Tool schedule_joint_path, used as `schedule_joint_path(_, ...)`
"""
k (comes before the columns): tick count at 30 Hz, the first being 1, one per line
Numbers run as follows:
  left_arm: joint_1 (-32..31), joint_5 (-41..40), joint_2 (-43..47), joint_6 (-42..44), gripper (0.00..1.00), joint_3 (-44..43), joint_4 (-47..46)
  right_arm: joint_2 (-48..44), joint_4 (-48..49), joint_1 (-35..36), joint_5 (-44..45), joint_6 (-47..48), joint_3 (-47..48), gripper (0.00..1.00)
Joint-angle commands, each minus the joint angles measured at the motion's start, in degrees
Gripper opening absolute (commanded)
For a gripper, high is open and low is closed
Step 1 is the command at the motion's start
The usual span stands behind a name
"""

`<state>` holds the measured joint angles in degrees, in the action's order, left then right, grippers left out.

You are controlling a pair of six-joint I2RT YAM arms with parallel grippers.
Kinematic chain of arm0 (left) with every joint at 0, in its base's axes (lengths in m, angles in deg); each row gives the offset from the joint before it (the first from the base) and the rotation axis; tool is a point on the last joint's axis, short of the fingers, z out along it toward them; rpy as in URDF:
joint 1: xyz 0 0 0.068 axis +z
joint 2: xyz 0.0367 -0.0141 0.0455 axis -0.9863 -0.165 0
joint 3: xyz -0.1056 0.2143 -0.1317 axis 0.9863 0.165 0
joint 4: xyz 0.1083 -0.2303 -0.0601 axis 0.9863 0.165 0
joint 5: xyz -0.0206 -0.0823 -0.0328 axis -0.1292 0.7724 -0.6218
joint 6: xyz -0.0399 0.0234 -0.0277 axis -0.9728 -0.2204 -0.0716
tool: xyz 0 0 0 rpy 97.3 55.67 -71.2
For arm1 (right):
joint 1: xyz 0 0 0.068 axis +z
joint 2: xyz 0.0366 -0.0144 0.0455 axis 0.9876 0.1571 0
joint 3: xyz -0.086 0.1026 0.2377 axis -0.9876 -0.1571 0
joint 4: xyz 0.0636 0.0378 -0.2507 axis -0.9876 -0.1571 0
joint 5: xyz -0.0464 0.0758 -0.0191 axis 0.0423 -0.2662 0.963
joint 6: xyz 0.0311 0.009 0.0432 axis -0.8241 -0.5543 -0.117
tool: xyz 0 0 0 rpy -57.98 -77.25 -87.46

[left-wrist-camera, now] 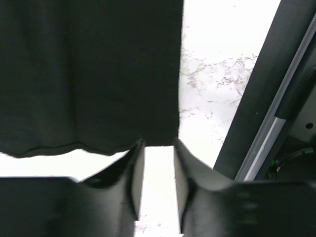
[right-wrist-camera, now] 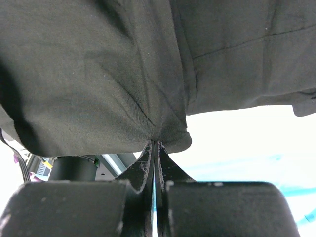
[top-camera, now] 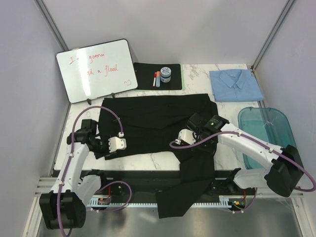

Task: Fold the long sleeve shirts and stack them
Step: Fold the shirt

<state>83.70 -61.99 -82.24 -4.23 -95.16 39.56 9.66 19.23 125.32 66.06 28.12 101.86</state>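
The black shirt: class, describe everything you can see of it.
The black shirt is plain, matte woven cloth. It lies spread and wrinkled across the marble table, with one part trailing over the near edge. The right pincer is shut on a fold of it; the left pincer stands open at its hem corner.

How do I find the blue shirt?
Look at the far right corner of the marble table. The blue shirt lies there, folded flat, behind the teal tray. It is the only light blue cloth; the black shirt lies spread out.
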Motion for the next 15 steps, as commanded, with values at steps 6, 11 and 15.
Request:
schedule_joint_path(6,0.1,-5.5,0.2,1.9,0.43,10.9,-12.8,2.0,-0.1,-0.1,-1.7,0.3,2.4,0.00)
schedule_joint_path(11,0.2,-8.4,-4.3,3.5,0.42,14.2,-19.0,2.3,0.3,-0.2,-1.6,0.2,1.7,0.00)
schedule_joint_path(15,0.2,-8.5,-3.6,6.1,0.15,16.2,-17.6,1.8,-0.1,-0.1,-1.7,0.1,1.4,0.00)
